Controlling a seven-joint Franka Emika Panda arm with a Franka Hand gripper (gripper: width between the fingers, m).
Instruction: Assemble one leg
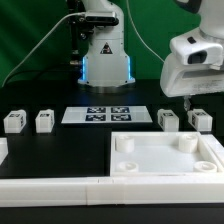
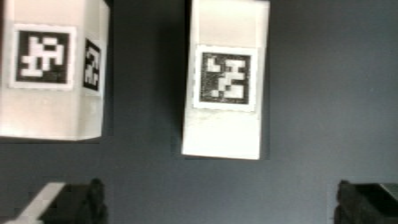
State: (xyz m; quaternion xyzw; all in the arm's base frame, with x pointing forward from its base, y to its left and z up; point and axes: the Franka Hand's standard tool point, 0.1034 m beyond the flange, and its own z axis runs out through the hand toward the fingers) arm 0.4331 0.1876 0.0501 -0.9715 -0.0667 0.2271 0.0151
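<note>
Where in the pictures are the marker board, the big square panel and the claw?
marker board (image 1: 96, 114): exterior view, centre of its top face.
panel (image 1: 165, 156): exterior view, bare flat middle.
claw (image 2: 217, 205): wrist view, midway between its fingertips.

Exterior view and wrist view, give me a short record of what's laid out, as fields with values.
legs: four, none fitted
left pair: and, at the exterior view's left
right pair: and, at the exterior view's right
panel: lying flat, visible sockets empty
marker board: between the two pairs
jaws: open, empty, above the right pair
wrist view: two tagged legs, side by side, not touching
</note>
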